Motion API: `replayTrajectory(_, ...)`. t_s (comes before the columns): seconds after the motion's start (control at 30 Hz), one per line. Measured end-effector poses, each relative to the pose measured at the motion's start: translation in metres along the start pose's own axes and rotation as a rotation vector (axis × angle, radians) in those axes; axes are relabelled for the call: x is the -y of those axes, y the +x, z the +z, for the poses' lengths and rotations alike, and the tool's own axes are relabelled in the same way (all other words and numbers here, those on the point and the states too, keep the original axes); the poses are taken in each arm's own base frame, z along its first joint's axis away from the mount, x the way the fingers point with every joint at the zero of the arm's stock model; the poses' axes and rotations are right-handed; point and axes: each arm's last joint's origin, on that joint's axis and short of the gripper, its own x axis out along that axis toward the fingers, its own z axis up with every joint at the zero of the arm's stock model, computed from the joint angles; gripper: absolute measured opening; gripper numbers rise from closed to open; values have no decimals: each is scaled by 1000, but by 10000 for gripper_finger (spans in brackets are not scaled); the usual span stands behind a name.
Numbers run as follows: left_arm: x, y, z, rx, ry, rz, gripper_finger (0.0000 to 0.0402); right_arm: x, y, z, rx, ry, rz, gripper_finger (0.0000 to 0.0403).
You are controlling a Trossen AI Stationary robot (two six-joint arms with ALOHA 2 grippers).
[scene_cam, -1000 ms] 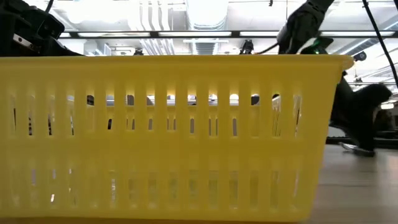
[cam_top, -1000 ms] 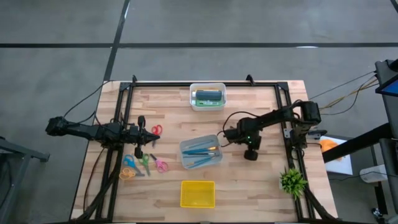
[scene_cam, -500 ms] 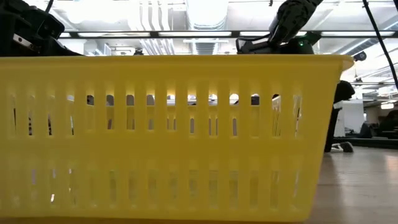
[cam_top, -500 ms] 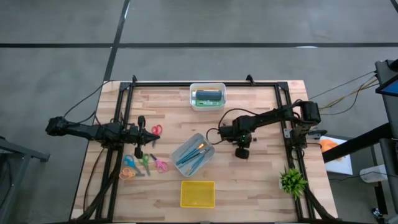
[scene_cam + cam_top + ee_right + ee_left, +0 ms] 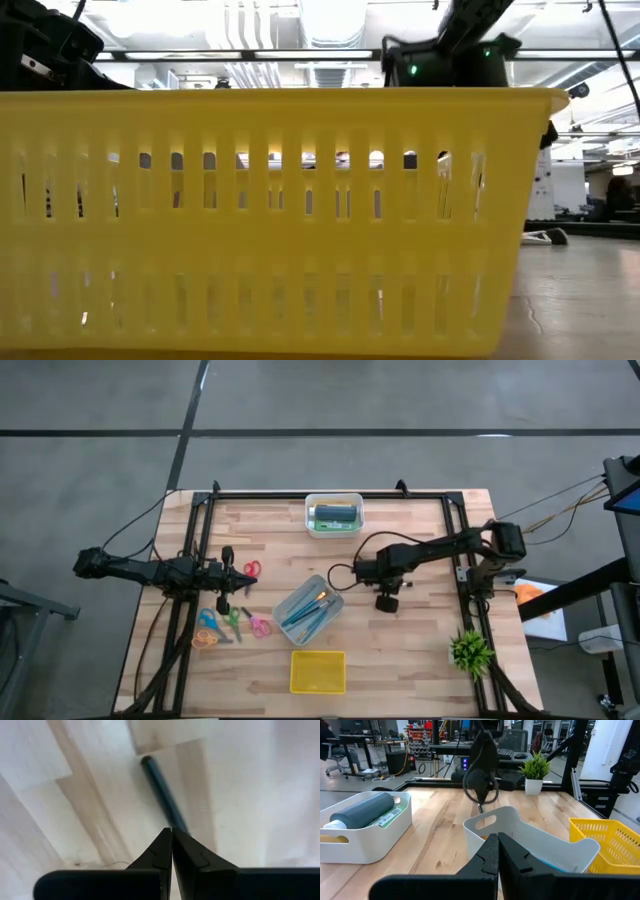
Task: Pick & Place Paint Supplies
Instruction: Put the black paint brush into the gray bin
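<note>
Brushes (image 5: 312, 606) lie inside a white bin (image 5: 290, 603) at mid-table, angled askew. Tubes sit in a second white tray (image 5: 333, 515) at the far edge.

Right gripper (image 5: 171, 832) hangs near the bin's far corner, fingers pressed together over a dark brush handle (image 5: 162, 790); only its wrist view shows that.

Left gripper (image 5: 497, 840) closed, idle by the scissors (image 5: 232, 622).

Low view: mostly the yellow basket (image 5: 280, 210).

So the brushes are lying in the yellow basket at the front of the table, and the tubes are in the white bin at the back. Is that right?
Not quite. The high view shows the brushes lying in the clear tray at mid-table, not in the yellow basket, which shows nothing inside. The tubes are indeed in the white bin at the back.
</note>
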Motion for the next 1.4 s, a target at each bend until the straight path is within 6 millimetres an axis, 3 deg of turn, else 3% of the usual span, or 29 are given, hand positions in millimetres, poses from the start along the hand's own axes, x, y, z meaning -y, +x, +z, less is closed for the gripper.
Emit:
replayTrajectory(0.23, 0, 0, 0, -1, 0, 0, 0, 0, -24, -15, 186, 47, 21, 8)
replayTrajectory(0.43, 0, 0, 0, 0, 0, 0, 0, 3, -30, -36, 349, 38, 77, 8)
replayTrajectory(0.87, 0, 0, 0, 0, 0, 0, 0, 13, 1, -72, 626, 46, 184, 8)
replayTrajectory(1.03, 0, 0, 0, 0, 0, 0, 0, 14, 10, -79, 655, 45, 226, 9)
replayTrajectory(1.13, 0, 0, 0, 0, 0, 0, 0, 14, 11, -80, 636, 162, 284, 12)
replayTrajectory(1.23, 0, 0, 0, 0, 0, 0, 0, 14, 11, -80, 626, 208, 297, 32)
replayTrajectory(1.4, 0, 0, 0, 0, 0, 0, 0, 14, 11, -80, 656, 16, 232, 85)
